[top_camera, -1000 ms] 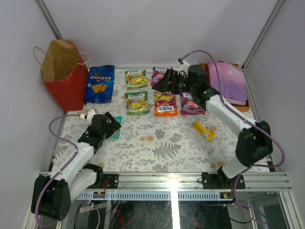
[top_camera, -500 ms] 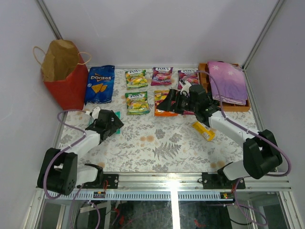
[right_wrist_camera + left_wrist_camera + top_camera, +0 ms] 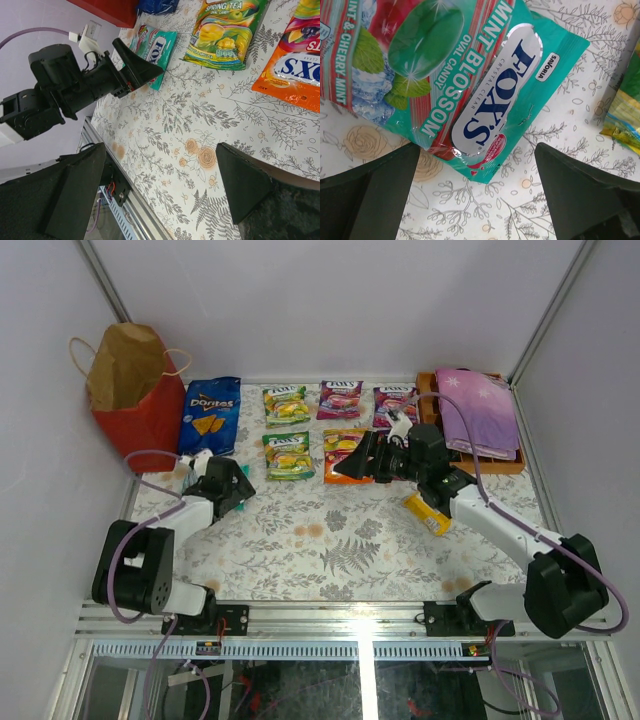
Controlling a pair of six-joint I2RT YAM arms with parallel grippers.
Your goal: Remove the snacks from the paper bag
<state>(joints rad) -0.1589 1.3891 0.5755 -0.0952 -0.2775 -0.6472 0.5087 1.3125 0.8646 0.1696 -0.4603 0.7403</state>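
- Both arms reach out over the table.
- Left pincer (image 3: 477, 150) spread, empty, over Fox's mint pouch (image 3: 445, 75) at 9 o'clock; right pincer (image 3: 350, 462) likewise apart.
- Lift clear without snagging it.

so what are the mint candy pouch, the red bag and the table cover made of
Mint candy pouch: thin plastic film, glossy; it shows glare spots and soft wrinkles. Red bag: paper, matte red outside, plain brown inside, with creases. Table cover: flat floral print, likely vinyl or cloth; unclear which.
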